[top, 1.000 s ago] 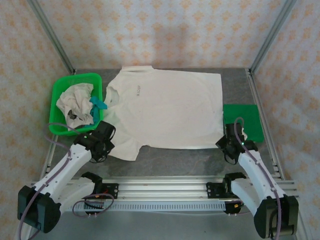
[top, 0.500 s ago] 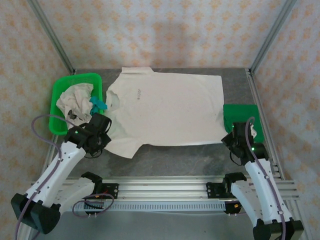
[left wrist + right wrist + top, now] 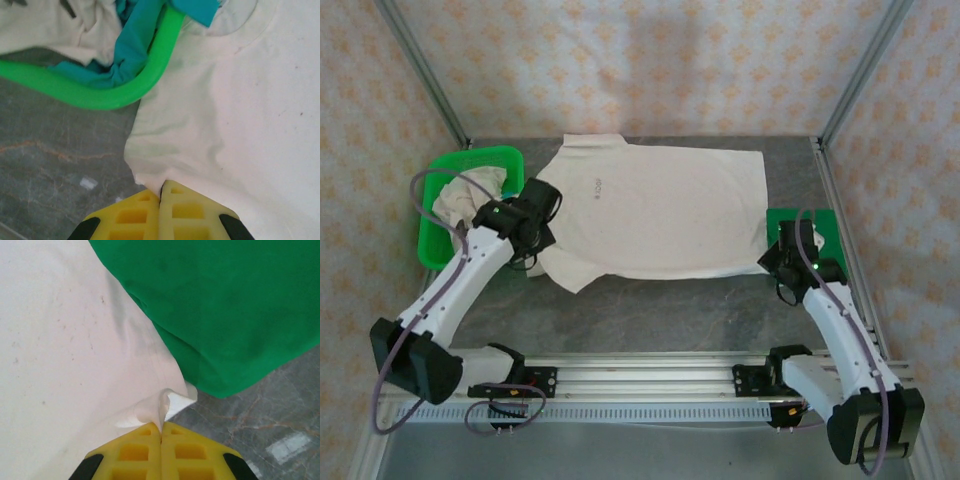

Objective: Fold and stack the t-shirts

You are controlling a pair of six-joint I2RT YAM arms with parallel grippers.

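My left gripper [image 3: 161,187] is clamped on the sleeve of the cream t-shirt [image 3: 660,205], and my right gripper [image 3: 161,427] on its hem corner. This looks like the first fold starting; next I should lift both evenly toward the far edge of the tabletop [image 3: 660,300].

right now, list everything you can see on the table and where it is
spread shirt: 1, cream, flat mid-table
crumpled shirt: 1, cream, in the basket
teal shirt: 1, teal, in the basket, over its rim
basket: 1, green, left side
folded shirt: 1, green, right side by the spread shirt's hem
table: 1, grey
left hand: 1, yellow, shut on the spread shirt's edge by the basket
right hand: 1, yellow, shut on its hem corner by the folded shirt
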